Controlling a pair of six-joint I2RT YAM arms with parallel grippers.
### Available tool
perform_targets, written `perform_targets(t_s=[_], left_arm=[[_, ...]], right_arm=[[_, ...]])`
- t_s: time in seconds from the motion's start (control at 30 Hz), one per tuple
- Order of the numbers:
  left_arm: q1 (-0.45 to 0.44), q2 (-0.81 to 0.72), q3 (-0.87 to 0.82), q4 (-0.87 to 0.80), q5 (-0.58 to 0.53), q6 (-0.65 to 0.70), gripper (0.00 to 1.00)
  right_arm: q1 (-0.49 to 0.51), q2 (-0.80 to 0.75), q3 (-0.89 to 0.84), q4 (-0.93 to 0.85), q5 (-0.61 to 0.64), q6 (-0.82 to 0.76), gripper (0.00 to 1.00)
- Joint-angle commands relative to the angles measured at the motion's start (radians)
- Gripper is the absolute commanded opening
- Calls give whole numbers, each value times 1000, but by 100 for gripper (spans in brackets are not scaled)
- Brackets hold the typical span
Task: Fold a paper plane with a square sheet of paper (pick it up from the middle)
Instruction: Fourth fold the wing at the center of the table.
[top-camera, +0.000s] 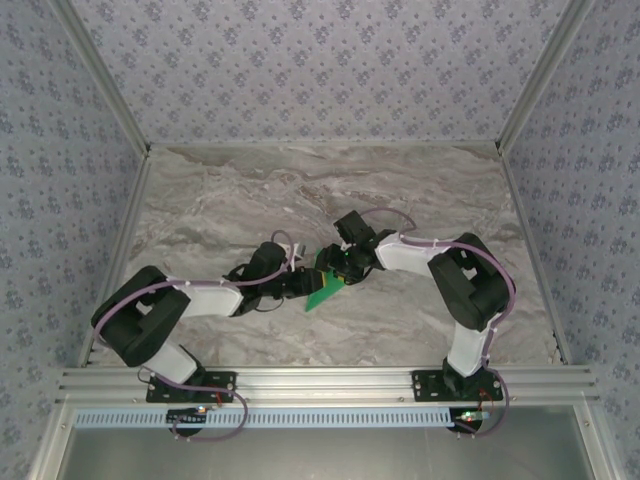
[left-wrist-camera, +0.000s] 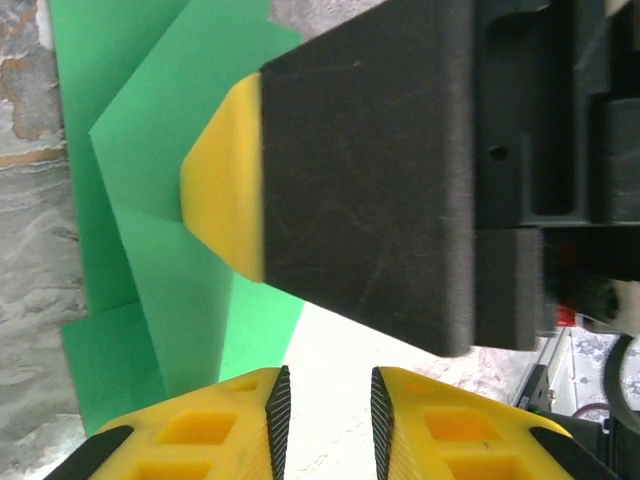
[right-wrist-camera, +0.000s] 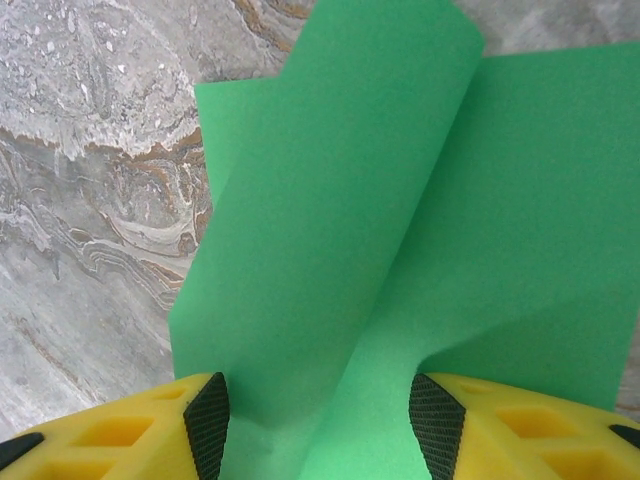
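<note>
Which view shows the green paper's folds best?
Right wrist: the paper is close, its raised flap plain. Left wrist shows creased layers at the frame's left; top external, a small distant green patch.

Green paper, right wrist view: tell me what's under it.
Marbled tabletop shows past the left and top edges of the green paper, so the table is below it. Anything directly beneath is covered and cannot be seen.

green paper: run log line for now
green paper: creased, on table | right fingers: open astride raised fold | left fingers: slightly apart at paper edge
</note>
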Motion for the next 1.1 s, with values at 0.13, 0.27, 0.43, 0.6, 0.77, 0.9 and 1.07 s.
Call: perform_targets(t_s=[0.13,0.27,0.43,0.6,0.77,0.9,1.07], left_arm=[[-3,47,34,-45,-29,18,29],[-3,62,38,-49,-31,19,29],[-3,60,42,-62,-44,24,28],[-2,53,43,-74,-53,30,28],[-3,12,35,-76,-57,31,29],[-3,-48,26,-100,-73,28,29],[-2,-104,6,-105,-90,13,29]], right_arm=[[0,103,-42,-177,140,3,56],[2,119,-43,-183,143,0,53],[3,142,-45,-185,147,2,50],[3,162,-46,-193,160,7,47],[3,176,-46,-196,168,12,44],[3,181,-42,-197,167,14,44],[4,188,-35,-193,162,16,44]])
